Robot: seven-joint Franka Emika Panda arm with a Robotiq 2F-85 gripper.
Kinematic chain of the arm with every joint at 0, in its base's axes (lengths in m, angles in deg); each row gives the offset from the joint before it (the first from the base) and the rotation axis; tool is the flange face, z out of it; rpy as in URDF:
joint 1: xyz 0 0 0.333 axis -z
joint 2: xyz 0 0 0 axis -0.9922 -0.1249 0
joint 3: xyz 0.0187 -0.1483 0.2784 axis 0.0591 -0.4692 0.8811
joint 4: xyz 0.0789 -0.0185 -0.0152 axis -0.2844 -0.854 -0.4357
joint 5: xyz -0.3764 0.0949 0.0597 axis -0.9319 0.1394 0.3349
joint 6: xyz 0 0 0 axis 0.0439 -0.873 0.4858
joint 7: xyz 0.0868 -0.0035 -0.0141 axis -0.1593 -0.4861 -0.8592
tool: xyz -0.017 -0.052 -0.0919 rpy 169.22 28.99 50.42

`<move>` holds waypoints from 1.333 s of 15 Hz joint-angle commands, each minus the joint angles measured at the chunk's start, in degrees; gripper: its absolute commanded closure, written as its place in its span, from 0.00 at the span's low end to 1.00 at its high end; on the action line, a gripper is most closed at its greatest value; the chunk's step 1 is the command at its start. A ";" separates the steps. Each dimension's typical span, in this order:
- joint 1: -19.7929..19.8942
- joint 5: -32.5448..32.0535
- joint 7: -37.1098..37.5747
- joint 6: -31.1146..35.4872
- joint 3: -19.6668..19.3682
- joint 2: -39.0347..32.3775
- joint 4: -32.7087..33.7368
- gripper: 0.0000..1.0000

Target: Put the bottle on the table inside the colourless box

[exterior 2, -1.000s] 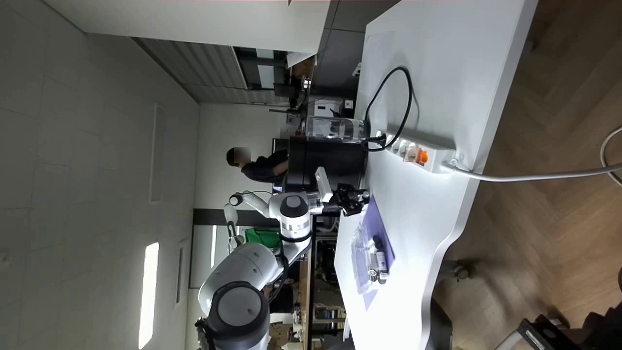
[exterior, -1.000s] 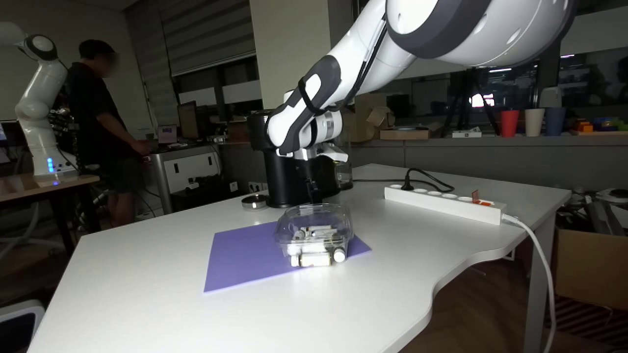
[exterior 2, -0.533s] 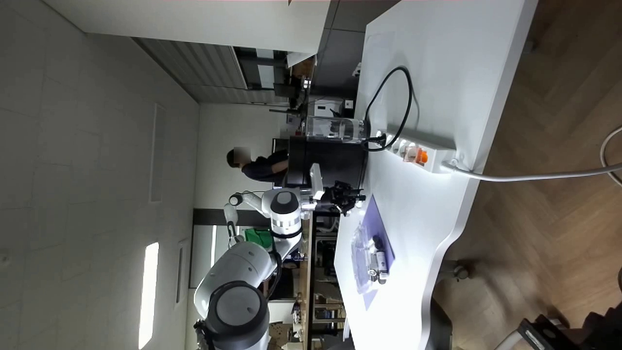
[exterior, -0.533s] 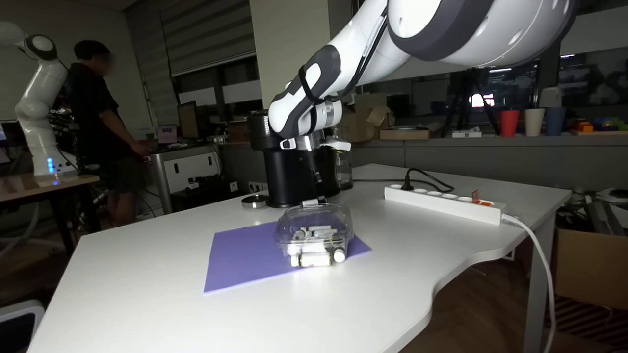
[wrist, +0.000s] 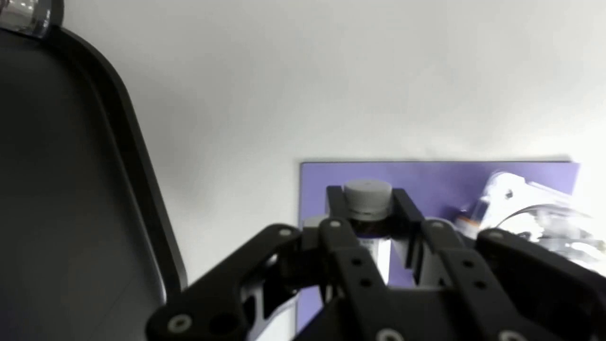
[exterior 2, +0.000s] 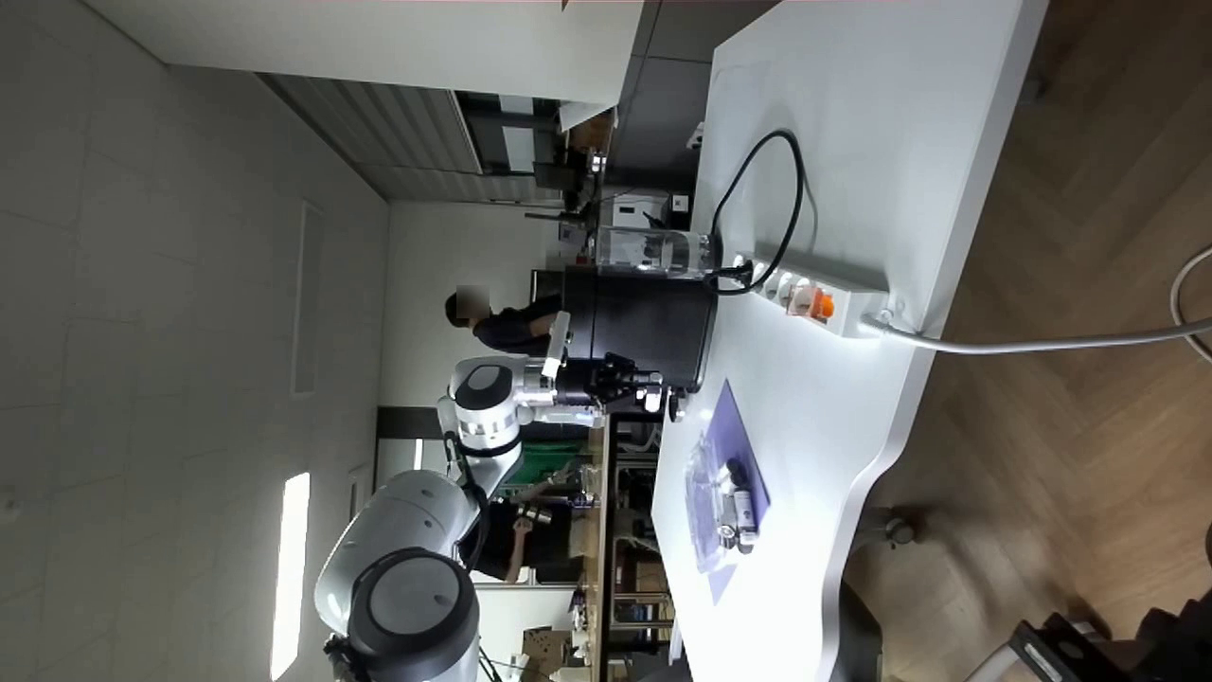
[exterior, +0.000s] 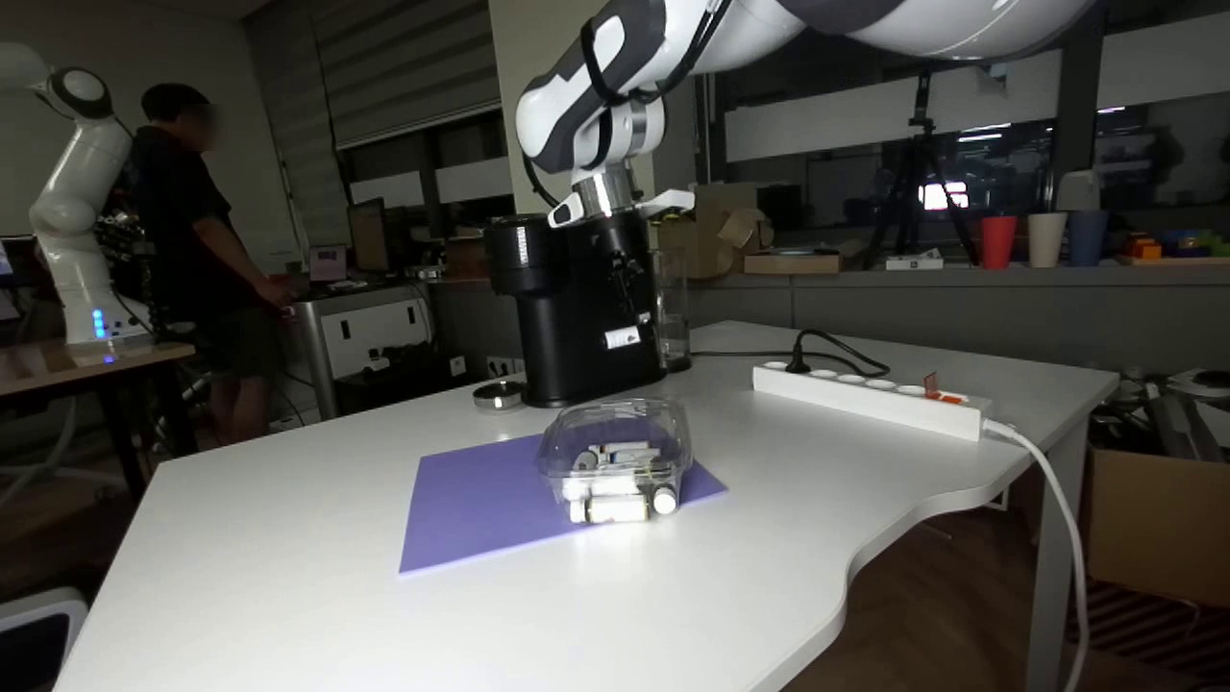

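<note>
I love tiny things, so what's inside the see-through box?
The see-through box holds several small bottles, some lying on their sides. They overlap and bright glare washes parts out, so any underneath or behind can't be seen or counted.

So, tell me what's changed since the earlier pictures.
The claw rose, lifting the small bottle it grips higher above the table; when the grasp began isn't clear. The colourless box, purple mat and power strip stayed put.
</note>
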State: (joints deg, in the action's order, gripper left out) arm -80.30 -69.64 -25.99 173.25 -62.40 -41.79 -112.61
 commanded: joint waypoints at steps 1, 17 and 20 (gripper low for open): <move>1.45 0.57 -5.70 -7.90 0.88 3.79 -0.75 0.93; 3.12 -2.33 -9.97 -7.88 -1.08 0.86 -2.99 0.93; 2.91 -3.43 -9.48 -2.91 -0.98 0.17 -5.01 0.93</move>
State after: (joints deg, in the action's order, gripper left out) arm -76.86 -71.98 -36.68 166.84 -62.69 -41.83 -115.50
